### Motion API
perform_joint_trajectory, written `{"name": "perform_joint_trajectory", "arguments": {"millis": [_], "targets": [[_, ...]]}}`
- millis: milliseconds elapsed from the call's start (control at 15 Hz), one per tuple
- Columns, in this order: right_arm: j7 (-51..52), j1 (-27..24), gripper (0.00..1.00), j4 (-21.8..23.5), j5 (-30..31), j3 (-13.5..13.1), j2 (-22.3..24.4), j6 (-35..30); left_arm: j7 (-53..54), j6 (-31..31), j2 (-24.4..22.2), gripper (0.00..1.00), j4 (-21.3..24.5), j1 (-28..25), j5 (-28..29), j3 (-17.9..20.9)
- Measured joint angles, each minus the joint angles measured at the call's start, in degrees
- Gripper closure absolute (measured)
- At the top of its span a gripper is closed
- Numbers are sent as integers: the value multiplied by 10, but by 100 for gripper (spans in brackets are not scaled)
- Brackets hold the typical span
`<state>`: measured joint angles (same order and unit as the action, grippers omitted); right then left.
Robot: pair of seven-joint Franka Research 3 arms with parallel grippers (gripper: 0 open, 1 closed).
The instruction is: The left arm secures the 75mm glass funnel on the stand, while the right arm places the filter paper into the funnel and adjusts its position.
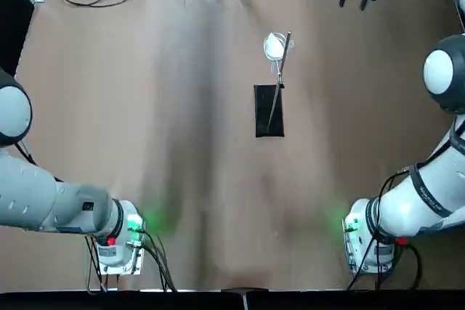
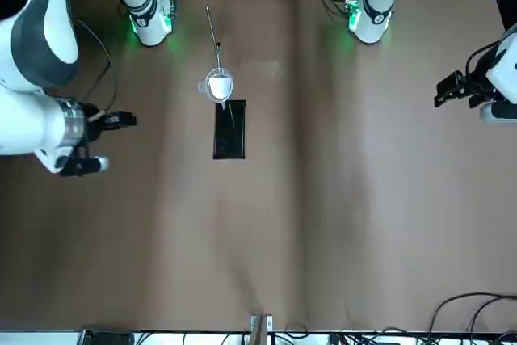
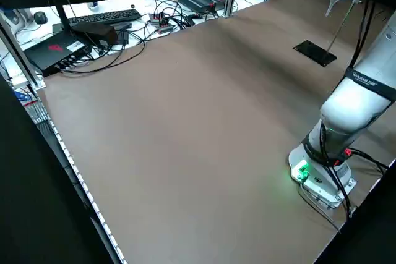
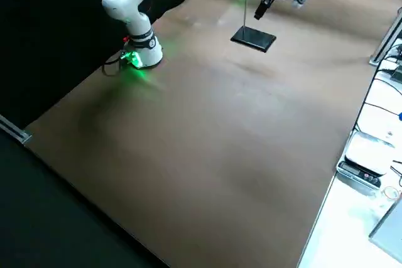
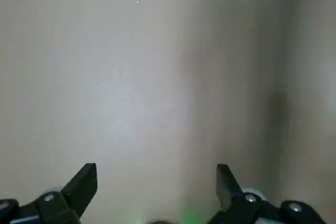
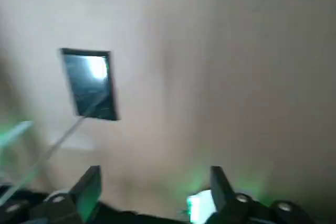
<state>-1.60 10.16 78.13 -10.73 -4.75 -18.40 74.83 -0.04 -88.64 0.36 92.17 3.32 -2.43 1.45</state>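
Note:
The stand (image 1: 269, 110) is a black base plate with a thin rod standing upright. Its ring holds the glass funnel (image 2: 207, 86), and the white filter paper (image 2: 220, 86) sits inside the funnel. My right gripper (image 2: 119, 143) hangs open and empty, well off to the right of the stand and raised above the table. In its wrist view the right gripper (image 6: 153, 184) looks down on the stand's base (image 6: 89, 85). My left gripper (image 2: 439, 93) is open and empty far out to the left, and its wrist view (image 5: 156, 182) shows only bare table.
Cables, power strips and a keyboard (image 3: 102, 18) lie beyond the table's far edge. The arms' bases (image 1: 120, 241) (image 1: 367, 241) stand along the near edge. The brown tabletop (image 1: 182, 143) surrounds the stand.

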Motion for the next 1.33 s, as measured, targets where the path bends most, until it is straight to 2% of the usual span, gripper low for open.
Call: {"name": "perform_joint_trajectory", "arguments": {"millis": [67, 400, 600, 733, 867, 1333], "targets": [[4, 0, 1, -1, 20, 0, 11, 2, 0, 0, 1, 0, 1, 1, 0, -1], [21, -6, 0, 7, 43, 0, 78, 6, 0, 0, 2, 0, 2, -4, 0, 0], [23, -3, 0, 63, 76, 6, 135, 44, -1, 0, 4, 0, 2, -4, 0, 0], [23, 4, 0, 116, 80, 10, 178, 74, -1, -1, 8, 0, 2, -2, 0, 0], [23, 8, 0, 149, 84, 12, 207, 85, -1, -2, 9, 0, -1, 3, 0, 0], [23, 8, 0, 160, 95, 10, 219, 102, -2, -2, 9, 0, -6, 5, 0, 0]]}}
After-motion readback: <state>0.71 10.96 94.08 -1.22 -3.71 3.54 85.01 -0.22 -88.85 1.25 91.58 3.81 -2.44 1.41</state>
